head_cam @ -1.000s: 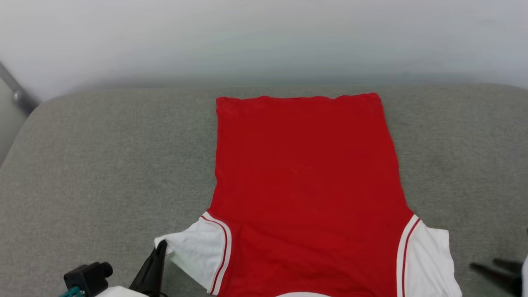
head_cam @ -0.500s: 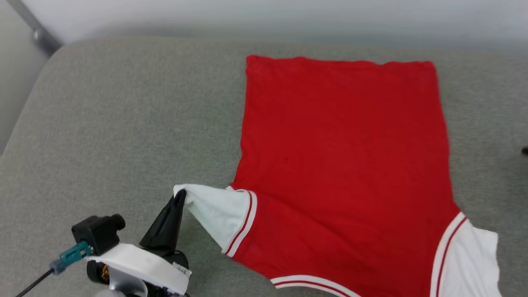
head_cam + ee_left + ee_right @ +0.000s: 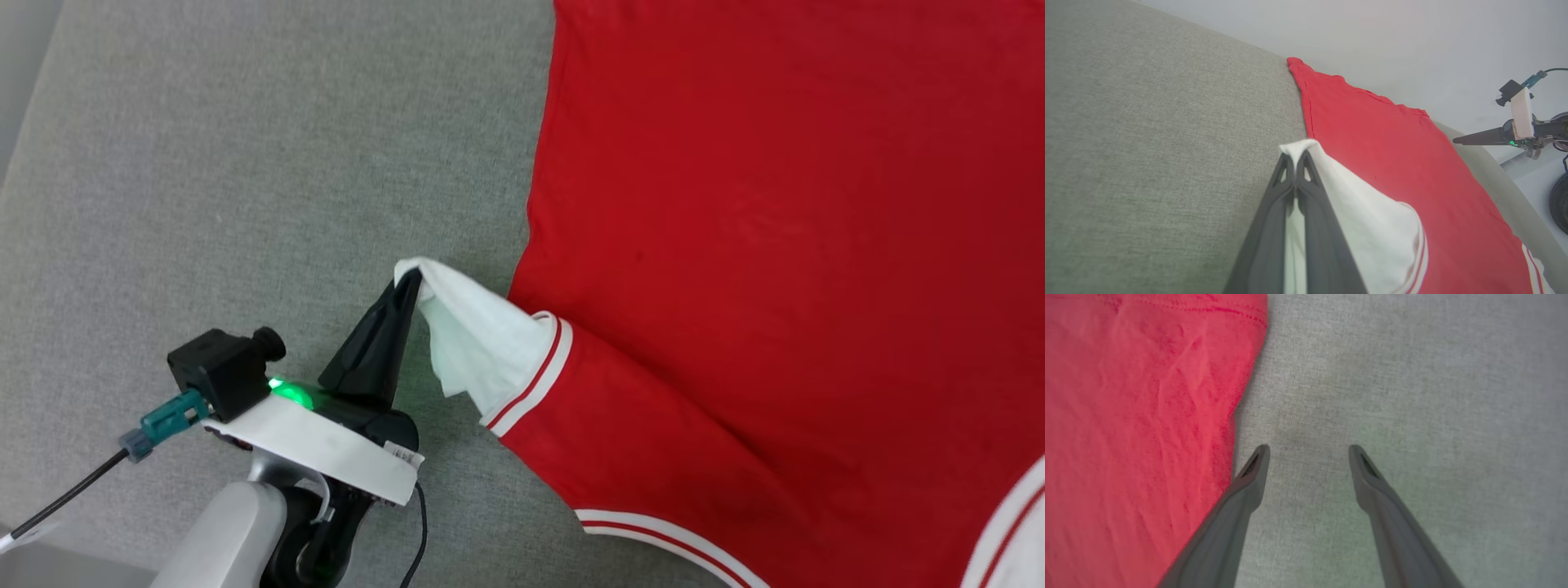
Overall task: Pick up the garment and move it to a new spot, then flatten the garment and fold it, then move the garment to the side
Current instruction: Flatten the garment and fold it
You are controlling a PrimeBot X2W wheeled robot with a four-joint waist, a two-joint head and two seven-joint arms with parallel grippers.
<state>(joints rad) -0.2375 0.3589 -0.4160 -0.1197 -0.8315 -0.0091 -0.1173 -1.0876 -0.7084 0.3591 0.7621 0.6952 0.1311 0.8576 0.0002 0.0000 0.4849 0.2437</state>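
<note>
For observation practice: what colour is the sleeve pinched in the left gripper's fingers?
The sleeve is white, trimmed with red-white stripes; clearest in head view.

This is looking like a bare test room or lab, not a home. A grey cloth-covered pad (image 3: 204,163) is serving as the worktop, and a plain white wall (image 3: 1372,32) is rising right behind its far edge. Past its right edge a pale smooth floor (image 3: 1531,179) is showing, with a dark wheel (image 3: 1560,202) on it. A cable with a teal plug (image 3: 163,415) is trailing over the near-left corner.
</note>
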